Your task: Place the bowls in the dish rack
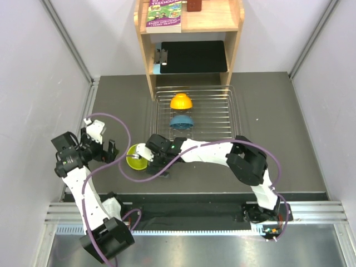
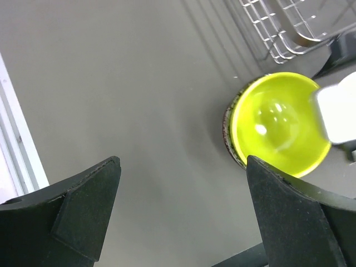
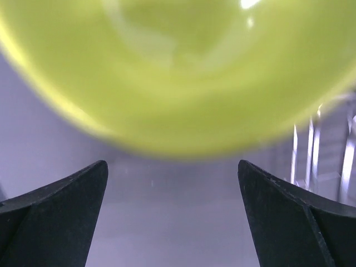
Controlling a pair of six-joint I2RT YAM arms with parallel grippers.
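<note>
The lime-green bowl sits upright on the dark table, just left of the front-left corner of the silver wire dish rack. In the left wrist view the bowl shows a dark rim under its left edge. An orange bowl and a blue bowl stand in the rack. My right gripper is open at the bowl's right edge; in its wrist view the bowl lies just beyond the open gripper. My left gripper is open and empty left of the bowl, also seen in its wrist view. The white and pinkish bowls are not visible.
A wooden shelf unit stands behind the rack, with a black tray on its lower shelf and a book on top. The rack's corner shows in the left wrist view. Purple cables loop near both arms.
</note>
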